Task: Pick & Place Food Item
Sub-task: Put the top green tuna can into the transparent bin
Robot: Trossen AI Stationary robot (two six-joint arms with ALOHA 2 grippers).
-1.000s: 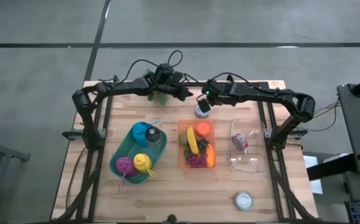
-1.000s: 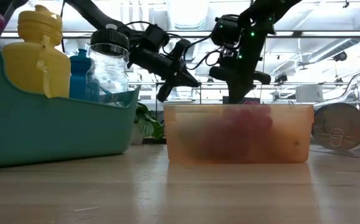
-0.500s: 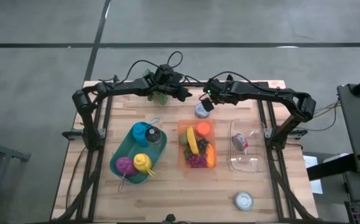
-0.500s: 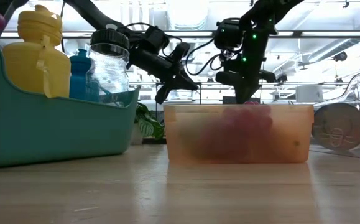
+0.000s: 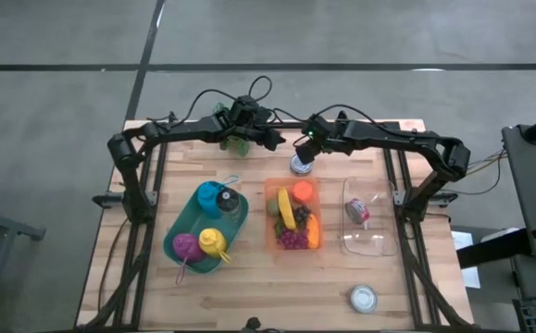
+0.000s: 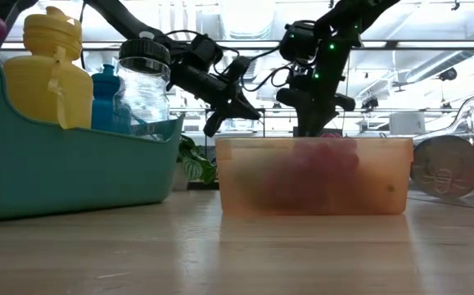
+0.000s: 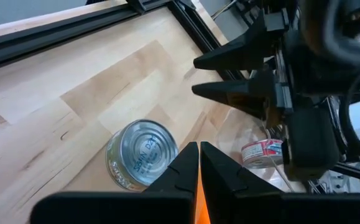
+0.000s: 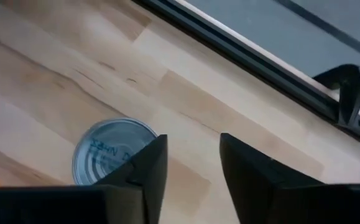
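Note:
A silver tin can (image 5: 300, 166) stands upright on the wood table, just beyond the orange bin (image 5: 269, 231) that holds toy food. My right gripper (image 8: 192, 146) hangs open above the table right beside the can (image 8: 108, 154), with nothing between its fingers. In the left wrist view its two fingers (image 7: 229, 56) stand apart and clear of the can (image 7: 142, 163). My left gripper (image 7: 198, 152) is shut and empty. It hovers near the table's far edge (image 5: 279, 141), pointing toward the can.
A teal tray (image 5: 177, 242) with several bottles sits at the left. A clear container (image 5: 369, 242) holding a red-labelled can (image 5: 357, 211) lies at the right. A round tin can rests near the front edge. A green plant (image 5: 236, 144) stands at the far edge.

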